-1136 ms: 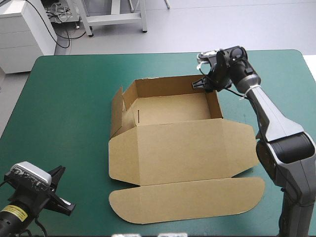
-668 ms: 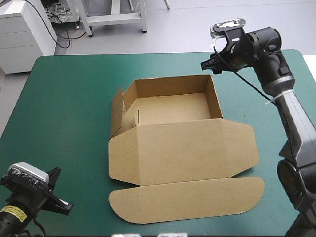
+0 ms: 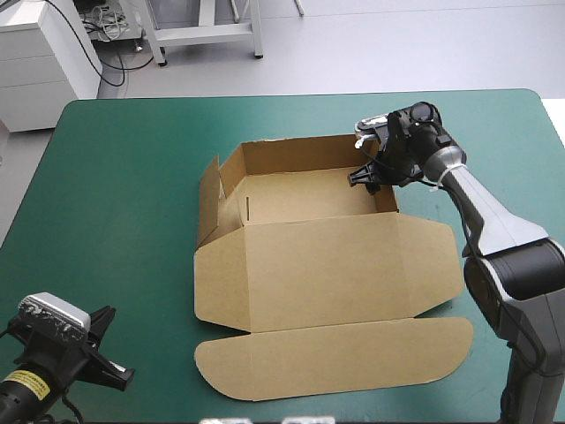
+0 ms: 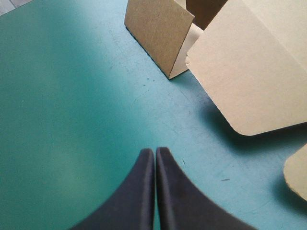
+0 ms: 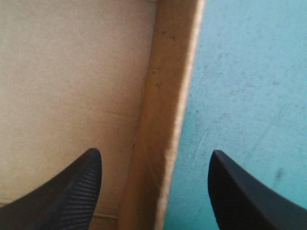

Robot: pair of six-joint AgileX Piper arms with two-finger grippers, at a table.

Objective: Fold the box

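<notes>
High view: one box [image 3: 322, 265], left tool [image 3: 113, 349] apart, right tool [image 3: 372, 175] straddling its wall.

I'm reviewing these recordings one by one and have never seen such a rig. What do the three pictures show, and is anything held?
Two robot arms work at a table with a teal-green cover. The high view looks down from behind them. Each of the other two pictures comes from a camera on one wrist, looking along its black fingers. On the cover lies the brown box: a tray with raised walls, its lid flat. The right gripper is open, with one finger inside the tray's right wall and one outside. The left gripper is shut on nothing, pointing toward the box's left flap.
</notes>
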